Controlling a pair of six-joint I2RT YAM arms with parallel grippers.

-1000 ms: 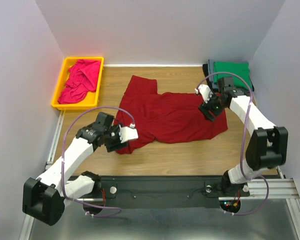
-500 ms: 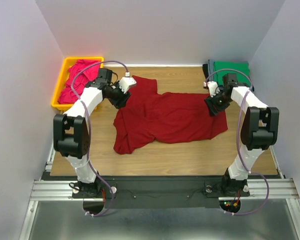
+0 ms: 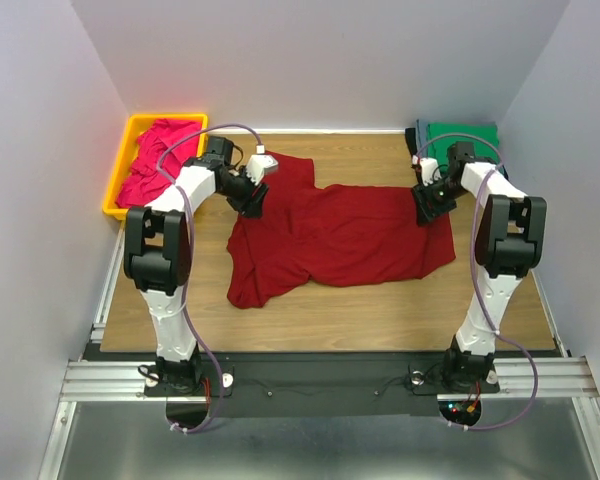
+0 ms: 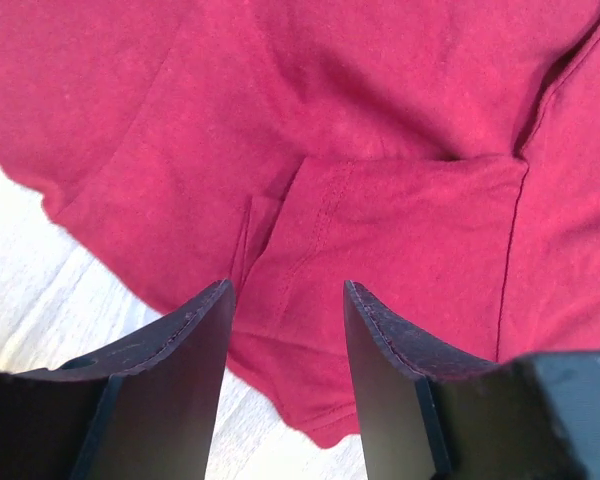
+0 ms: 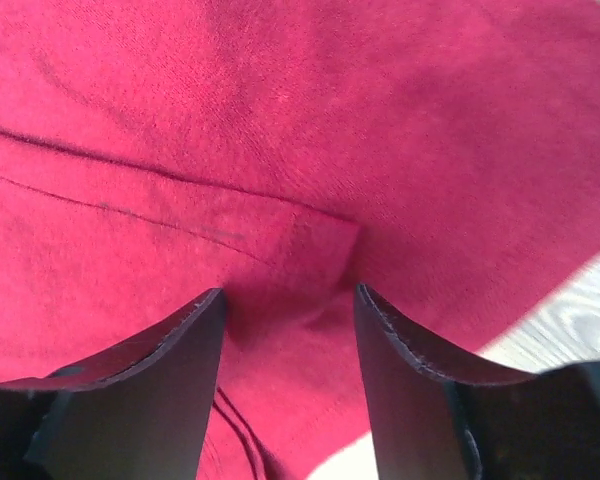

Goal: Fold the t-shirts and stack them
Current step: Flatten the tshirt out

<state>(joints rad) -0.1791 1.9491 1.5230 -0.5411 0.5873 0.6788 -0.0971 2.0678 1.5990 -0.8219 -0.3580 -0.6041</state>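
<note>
A large dark red t-shirt (image 3: 330,235) lies spread and rumpled on the wooden table (image 3: 380,300). My left gripper (image 3: 254,198) is down at the shirt's back-left part. In the left wrist view this gripper (image 4: 285,300) is open, its fingers (image 4: 180,340) straddling a hemmed fold of the red cloth (image 4: 380,230) beside the shirt's edge. My right gripper (image 3: 427,205) is at the shirt's right edge; in the right wrist view it (image 5: 290,300) is open over a small fold of red cloth (image 5: 310,240). A magenta-pink t-shirt (image 3: 160,160) lies crumpled in the bin. A folded green t-shirt (image 3: 465,135) sits at the back right.
The yellow bin (image 3: 150,212) stands at the back left corner, just left of my left arm. A dark folded cloth (image 3: 420,133) shows under the green one. White walls close in the table on three sides. Bare wood shows in front of the red shirt.
My left arm has swung from the shirt's front-left corner up to its back-left part. My right gripper has lowered toward the cloth at the shirt's right edge.
</note>
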